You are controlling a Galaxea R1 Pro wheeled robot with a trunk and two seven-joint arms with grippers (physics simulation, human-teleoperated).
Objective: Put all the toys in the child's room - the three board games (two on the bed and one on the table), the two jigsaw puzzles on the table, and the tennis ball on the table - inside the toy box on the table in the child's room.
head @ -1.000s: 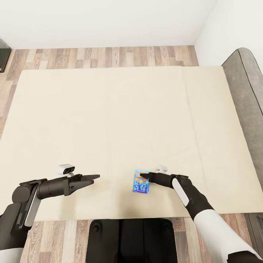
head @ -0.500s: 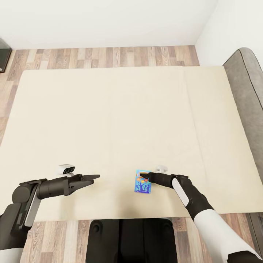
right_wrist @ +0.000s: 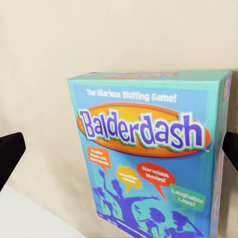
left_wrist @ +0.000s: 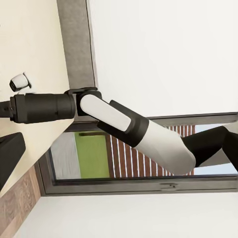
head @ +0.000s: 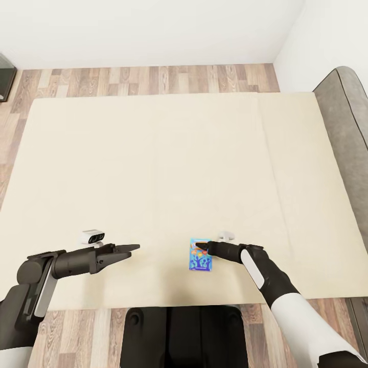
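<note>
R end effector [head: 203, 249]: fingers spread round blue board game [head: 199, 254], no pinch yet.
Change: view edged sideways over bed [head: 153, 168].
L end effector [head: 134, 248]: open, empty.

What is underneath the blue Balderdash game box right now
The blue board game lies on the cream bed, with the right gripper at its edge. Whatever is beneath the box is covered.

Wide open bed [head: 153, 163] ahead; only the blue board game [head: 199, 254] blocking, headboard [head: 345, 148] walling the right.
</note>
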